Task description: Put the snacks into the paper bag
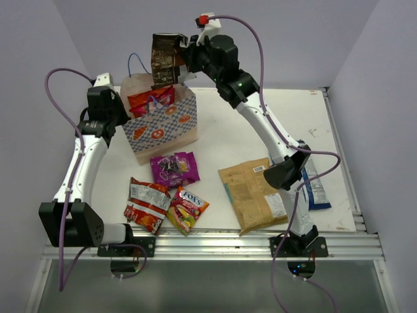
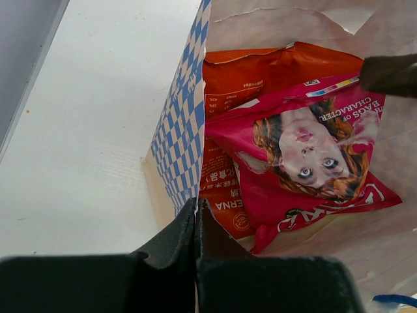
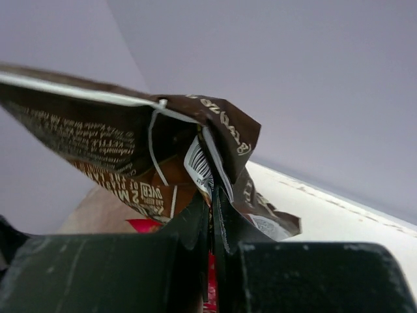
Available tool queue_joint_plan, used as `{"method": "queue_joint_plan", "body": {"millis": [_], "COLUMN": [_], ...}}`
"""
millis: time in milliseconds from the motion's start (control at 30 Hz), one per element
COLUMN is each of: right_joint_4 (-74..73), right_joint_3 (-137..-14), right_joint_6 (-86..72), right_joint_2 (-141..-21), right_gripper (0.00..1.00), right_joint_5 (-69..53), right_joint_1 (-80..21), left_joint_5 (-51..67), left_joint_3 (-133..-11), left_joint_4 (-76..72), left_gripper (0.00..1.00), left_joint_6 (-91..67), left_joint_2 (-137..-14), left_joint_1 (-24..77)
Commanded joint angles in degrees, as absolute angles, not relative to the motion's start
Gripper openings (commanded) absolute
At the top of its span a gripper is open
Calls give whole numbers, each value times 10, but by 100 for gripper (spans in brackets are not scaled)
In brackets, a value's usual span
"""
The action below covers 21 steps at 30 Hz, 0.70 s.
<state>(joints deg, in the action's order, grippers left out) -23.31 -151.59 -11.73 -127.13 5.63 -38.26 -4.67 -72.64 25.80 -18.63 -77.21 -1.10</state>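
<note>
The paper bag (image 1: 163,127) stands upright at the back left, its mouth open. A red packet (image 2: 241,130) and a pink packet (image 2: 306,163) lie inside it. My left gripper (image 2: 197,208) is shut on the bag's checkered rim (image 2: 186,130) at its left side. My right gripper (image 3: 212,192) is shut on a brown snack packet (image 1: 164,62), which hangs in the air just above the bag's mouth. On the table lie a purple packet (image 1: 174,168), a silver-red chips packet (image 1: 147,204), a yellow-red candy packet (image 1: 187,208), a tan packet (image 1: 253,193) and a blue-white packet (image 1: 314,186).
Grey walls close in the table on the left, back and right. The metal rail (image 1: 215,244) runs along the near edge. The right arm's lower link (image 1: 287,171) stands over the blue-white packet.
</note>
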Motion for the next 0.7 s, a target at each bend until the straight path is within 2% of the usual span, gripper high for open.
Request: {"method": "queue_joint_plan", "body": {"millis": [0, 167, 400, 667], "right_joint_4": [-103, -103, -76, -118], "right_joint_3": [-1535, -1488, -1533, -1425], "right_joint_6": [-187, -214, -235, -264], "right_joint_2": [-1236, -1232, -1252, -1258], "right_gripper": [0, 0, 0, 0], "right_joint_5": [2, -59, -82, -84], "right_joint_1": [-385, -409, -446, -455], "left_joint_5": [-38, -33, -27, -30], "left_joint_3": [-737, -739, -737, -732], "left_joint_4": [234, 231, 229, 228], "left_gripper": [0, 0, 0, 0], "left_joint_6": [-184, -185, -188, -187], "left_joint_2": [-751, -755, -758, -751], "left_joint_1": [-10, -9, -9, -9]}}
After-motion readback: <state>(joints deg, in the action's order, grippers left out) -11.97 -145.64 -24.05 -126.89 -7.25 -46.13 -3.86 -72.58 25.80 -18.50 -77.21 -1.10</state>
